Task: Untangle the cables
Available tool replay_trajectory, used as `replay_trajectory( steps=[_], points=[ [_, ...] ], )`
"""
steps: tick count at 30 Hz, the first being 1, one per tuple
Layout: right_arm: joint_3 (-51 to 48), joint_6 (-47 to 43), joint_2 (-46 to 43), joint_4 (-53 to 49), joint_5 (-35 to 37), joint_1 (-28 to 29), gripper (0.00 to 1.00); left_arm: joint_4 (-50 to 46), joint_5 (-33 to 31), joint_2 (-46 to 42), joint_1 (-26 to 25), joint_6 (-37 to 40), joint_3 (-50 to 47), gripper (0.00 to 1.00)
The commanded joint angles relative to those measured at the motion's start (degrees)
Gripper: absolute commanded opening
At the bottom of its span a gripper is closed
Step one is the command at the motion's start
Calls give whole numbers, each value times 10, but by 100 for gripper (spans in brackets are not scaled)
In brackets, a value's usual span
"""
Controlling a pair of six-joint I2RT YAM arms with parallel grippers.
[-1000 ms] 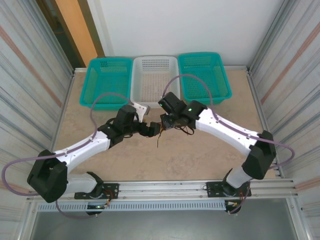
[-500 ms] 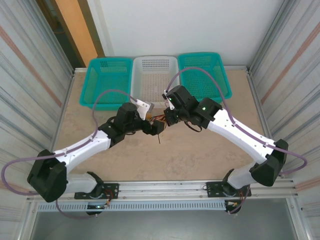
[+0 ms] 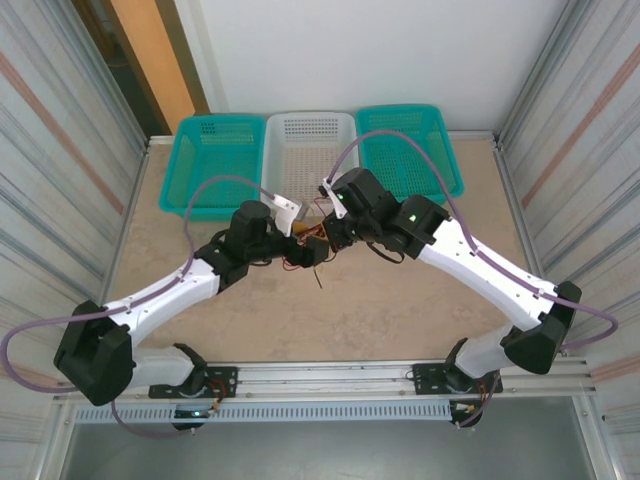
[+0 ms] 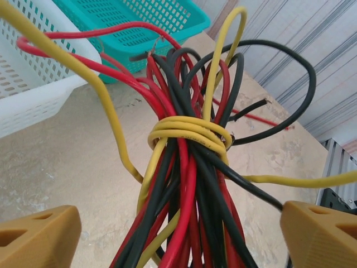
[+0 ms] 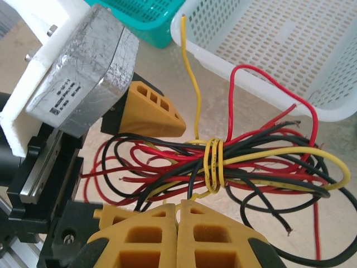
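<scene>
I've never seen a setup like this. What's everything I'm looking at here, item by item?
cables: one bundle tied by a yellow wrap, red, black and yellow, mid-table between the two grippers
teal baskets: two, teal, far table edge, flanking the white one
white basket: one, white, far edge, middle
table: one, beige, under everything
hoses: two, lavender, looping along the arms
arms: two, white and black, bolted at the near edge
left gripper: one, yellow-tipped, jaws open either side of the bundle
right gripper: one, yellow-tipped, jaws shut on the bundle
</scene>
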Motion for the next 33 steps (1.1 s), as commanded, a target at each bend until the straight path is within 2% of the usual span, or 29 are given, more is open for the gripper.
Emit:
replay_trajectory(
  steps=[1, 8, 12, 18, 25, 28, 33],
  points=[
    [20, -15, -25, 2, 7, 7, 0, 16, 13, 1, 5, -14, 8, 81],
    [19, -8, -34, 12, 15, 7, 0, 13, 13, 7, 6, -24, 10, 26],
    [11, 2, -44, 20, 23, 7, 0, 25, 3, 4, 6, -36, 7, 1],
    [-15, 33, -74, 35, 54, 5, 0, 67, -34, -14, 15, -74, -4, 0],
    [-134, 123, -153, 105, 74, -5, 0, 225, -71, -65, 18, -122, -46, 0],
    [-188, 168, -190, 131, 69, -28, 0, 253, -38, -73, 18, -115, -31, 0],
    [-276, 237, -247, 182, -2, -112, 0, 293, 33, -83, 17, -122, -10, 0]
  ],
)
